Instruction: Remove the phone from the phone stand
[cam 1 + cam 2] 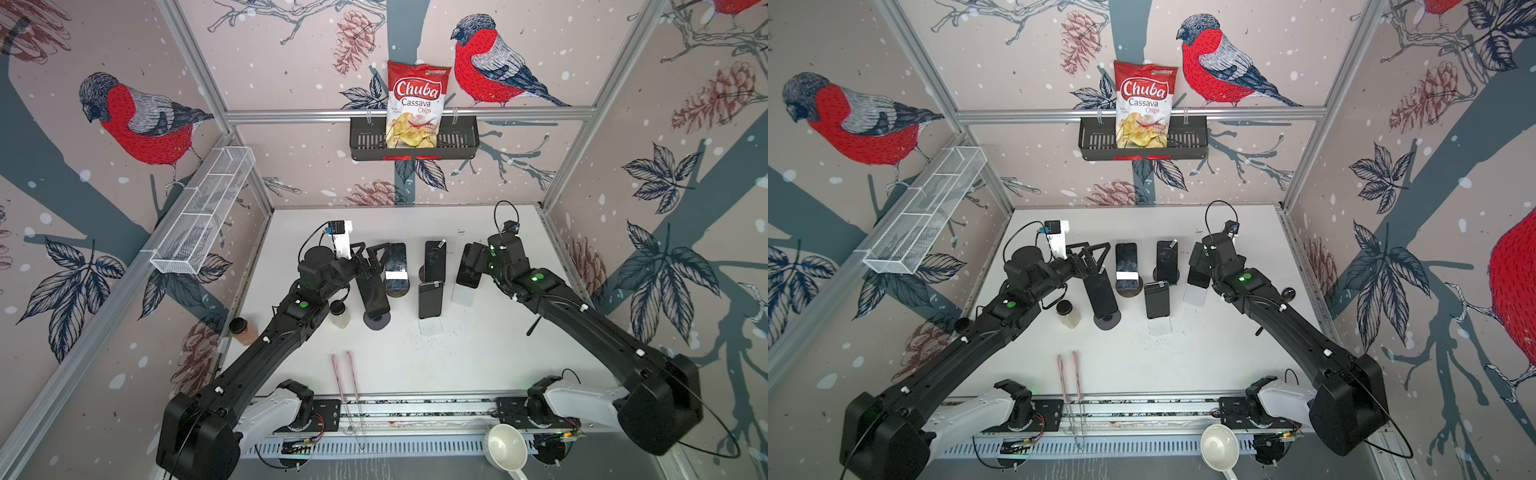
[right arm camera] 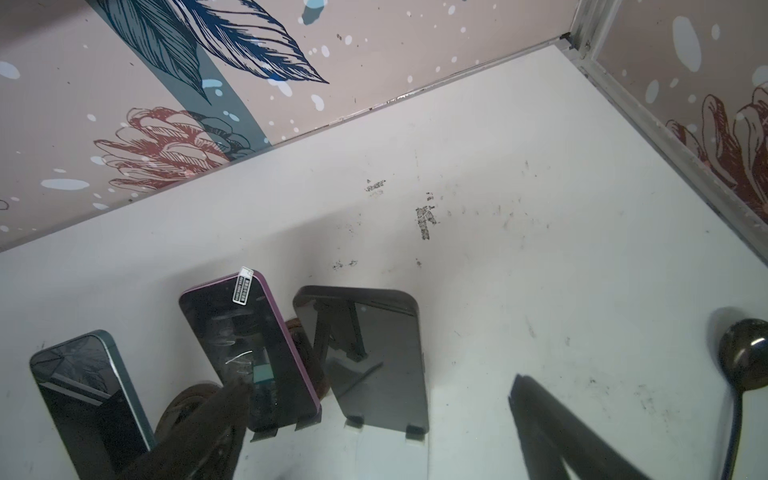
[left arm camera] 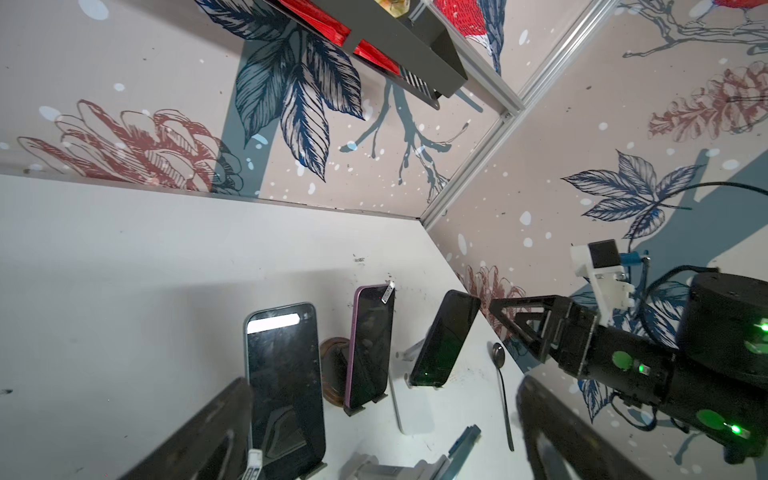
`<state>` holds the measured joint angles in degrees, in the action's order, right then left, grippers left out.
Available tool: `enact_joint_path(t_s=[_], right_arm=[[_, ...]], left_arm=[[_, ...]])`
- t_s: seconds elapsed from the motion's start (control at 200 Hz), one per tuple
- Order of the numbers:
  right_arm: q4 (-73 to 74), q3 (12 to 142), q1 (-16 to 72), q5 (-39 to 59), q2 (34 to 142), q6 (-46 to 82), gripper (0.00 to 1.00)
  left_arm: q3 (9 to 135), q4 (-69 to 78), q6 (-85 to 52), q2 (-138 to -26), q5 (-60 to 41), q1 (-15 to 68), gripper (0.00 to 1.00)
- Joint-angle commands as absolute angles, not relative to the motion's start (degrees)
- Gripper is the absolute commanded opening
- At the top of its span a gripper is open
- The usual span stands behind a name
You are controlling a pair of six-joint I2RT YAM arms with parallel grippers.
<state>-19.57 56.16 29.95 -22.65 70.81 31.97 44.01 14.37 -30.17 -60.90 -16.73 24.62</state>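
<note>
Several dark phones stand upright on stands mid-table. A phone with a white strip (image 1: 395, 266) leans on a brown round stand, and beside it stands a purple-edged phone (image 1: 435, 261). My left gripper (image 1: 370, 255) hovers open just left of the strip phone (image 3: 286, 386), which shows close to one of my fingers (image 3: 208, 432). Below that gripper, another phone (image 1: 372, 291) sits on a dark round-based stand (image 1: 376, 321). My right gripper (image 1: 471, 255) is open over a black phone (image 2: 370, 353) on a white stand (image 1: 462, 295), with nothing between the jaws of either gripper.
A fifth phone (image 1: 430, 300) stands on a white stand nearer the front. A clear jar (image 1: 340, 314) and a brown jar (image 1: 243, 330) sit by the left arm. Pink tongs (image 1: 345, 374), a white ladle (image 1: 505, 451) and a black spoon (image 2: 744, 361) lie around.
</note>
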Motion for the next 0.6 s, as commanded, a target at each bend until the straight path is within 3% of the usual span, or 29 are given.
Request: enact_joint_path(t_s=[0.0,0.595], right_arm=[[-22.4,56.5,30.1,-23.4,71.4,34.1,0.99],[-23.9,55.5,33.6,-23.8,77.9,37.0,0.99]], left_arm=[[45.3,17.2,-30.6,-61.8,-22.6,24.8,0.98],[44.6,20.9,-31.5,-65.1,-27.2,25.4,0.98]])
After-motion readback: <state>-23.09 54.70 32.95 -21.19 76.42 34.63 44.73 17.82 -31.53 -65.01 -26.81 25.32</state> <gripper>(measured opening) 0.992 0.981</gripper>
